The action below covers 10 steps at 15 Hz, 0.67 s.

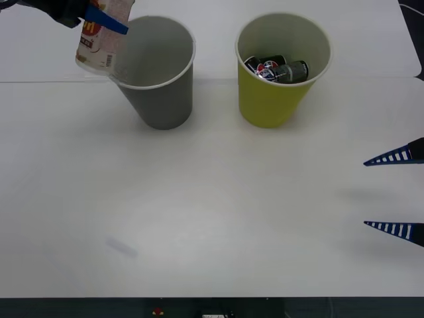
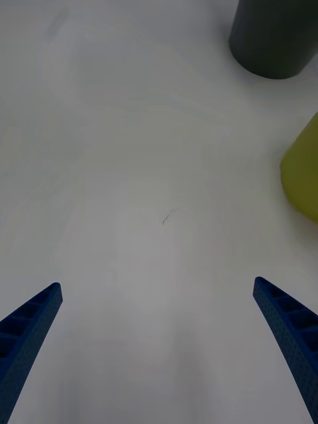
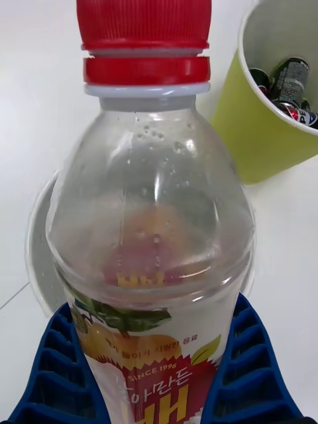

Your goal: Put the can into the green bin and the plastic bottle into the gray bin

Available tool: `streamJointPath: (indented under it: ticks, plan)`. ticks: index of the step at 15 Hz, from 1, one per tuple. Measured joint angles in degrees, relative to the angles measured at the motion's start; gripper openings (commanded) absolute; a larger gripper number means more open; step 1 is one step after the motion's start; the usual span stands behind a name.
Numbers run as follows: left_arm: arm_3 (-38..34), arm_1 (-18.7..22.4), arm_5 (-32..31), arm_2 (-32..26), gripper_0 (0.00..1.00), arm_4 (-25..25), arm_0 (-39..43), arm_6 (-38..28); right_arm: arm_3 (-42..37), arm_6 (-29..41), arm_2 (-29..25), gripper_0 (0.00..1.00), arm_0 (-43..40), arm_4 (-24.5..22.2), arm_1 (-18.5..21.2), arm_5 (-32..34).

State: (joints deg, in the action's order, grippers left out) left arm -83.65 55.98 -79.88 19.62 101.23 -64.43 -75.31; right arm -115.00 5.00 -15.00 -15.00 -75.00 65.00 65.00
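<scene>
We log the left end effector (image 1: 99, 20) clenched on the plastic bottle (image 1: 101, 36), lifted off the counter (image 1: 212, 212) and hanging at the gray bin's (image 1: 159, 73) rim on the side away from the green bin (image 1: 275, 99). In the front view the bottle's base end overlaps that rim while the rest leans up and to the right. The left wrist view shows the blue ribbed fingers (image 3: 245, 371) clamping the labelled lower body, red cap (image 3: 144, 40) pointing away from the wrist, with the gray bin's whitish rim visible behind the bottle. We read the body grip as deliberate: it leaves the cap end free and keeps the fingers clear of the bin wall at release. We judge the bottle not yet centred over the opening; dropped here, it could catch the rim.

Several cans lie inside the green bin, just beside the gray bin, so that half of the task appears done.

The right end effector (image 1: 397, 192) hovers released over bare counter, well apart from the gray bin, beyond the green bin, fingers spread wide. We take it as parked clear of the left arm's path.
</scene>
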Motion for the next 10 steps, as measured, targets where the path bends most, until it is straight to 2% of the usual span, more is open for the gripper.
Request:
streamJointPath:
  ticks: [5, 8, 9, 10]
  plan:
    - [3.2, -5.4, 0.0, 1.9, 0.00, 7.1, -2.8, 0.0, 0.0, 0.0, 0.0, 1.00, 0.0, 0.0, 0.0, 0.0]
    - [3.3, -5.7, 0.0, 2.7, 0.00, 7.5, -3.0, 0.0, 0.0, 0.0, 0.0, 1.00, 0.0, 0.0, 0.0, 0.0]
    - [3.3, -5.8, 0.0, 2.8, 0.25, 7.4, -3.0, 0.0, 0.0, 0.0, 0.0, 1.00, 0.0, 0.0, 0.0, 0.0]
    - [3.3, -5.9, -0.1, 2.8, 0.67, 7.3, -3.0, 0.0, 0.0, 0.0, 0.0, 1.00, 0.0, 0.0, 0.0, 0.0]
